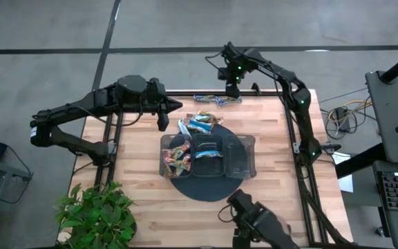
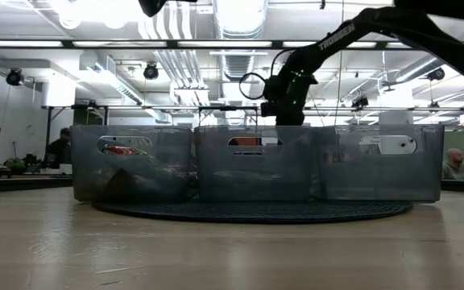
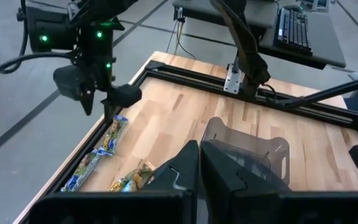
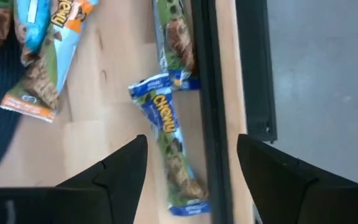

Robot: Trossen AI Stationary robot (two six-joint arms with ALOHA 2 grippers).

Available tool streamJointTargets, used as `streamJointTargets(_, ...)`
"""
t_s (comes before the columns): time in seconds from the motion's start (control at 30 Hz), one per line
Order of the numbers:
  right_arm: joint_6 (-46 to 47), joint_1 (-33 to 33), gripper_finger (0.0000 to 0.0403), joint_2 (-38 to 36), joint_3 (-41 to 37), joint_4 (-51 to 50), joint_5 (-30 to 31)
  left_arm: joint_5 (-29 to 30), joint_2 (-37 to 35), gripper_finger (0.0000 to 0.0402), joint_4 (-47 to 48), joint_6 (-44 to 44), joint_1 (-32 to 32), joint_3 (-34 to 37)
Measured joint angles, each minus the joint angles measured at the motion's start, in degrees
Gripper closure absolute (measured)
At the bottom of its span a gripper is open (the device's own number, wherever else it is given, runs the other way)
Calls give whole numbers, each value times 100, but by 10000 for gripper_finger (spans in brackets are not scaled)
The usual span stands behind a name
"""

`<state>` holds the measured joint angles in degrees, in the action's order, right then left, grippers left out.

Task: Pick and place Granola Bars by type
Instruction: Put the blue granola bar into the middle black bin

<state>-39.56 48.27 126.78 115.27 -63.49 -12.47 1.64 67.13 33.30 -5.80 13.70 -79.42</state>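
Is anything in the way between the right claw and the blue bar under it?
Nothing visible. The right gripper hangs open right above the blue granola bar, which lies on bare wood against the table's black edge rail.

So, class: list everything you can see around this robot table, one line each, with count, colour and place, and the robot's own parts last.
Granola bars: several, blue and orange wrappers, loose beside the tray's far side.
Bars at edge: at least two, blue-green, along the table's far rail.
Tray: one, dark, three compartments, table centre; two compartments hold bars.
Mat: one, dark, round, under tray.
Plant: one, green, near-left corner.
Left gripper: shut, left of the loose bars.
Right gripper: open, above the edge bars.
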Motion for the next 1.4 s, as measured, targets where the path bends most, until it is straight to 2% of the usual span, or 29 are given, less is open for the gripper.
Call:
streamJointTargets(0.33, -1048, -217, 169, 164, -60, -17, 41, 1, 0, 401, 418, -3, 10, 0)
streamJointTargets(0.73, -967, -369, 170, 165, -743, 417, 64, 86, 0, 401, 424, -13, 19, 0)
streamJointTargets(0.93, -843, -367, 170, 165, -1090, 805, 538, 93, 0, 401, 424, -20, 17, 0)
streamJointTargets(1.4, -751, -367, 174, 161, -1647, 1387, 667, 101, 0, 401, 424, -22, 17, 4)
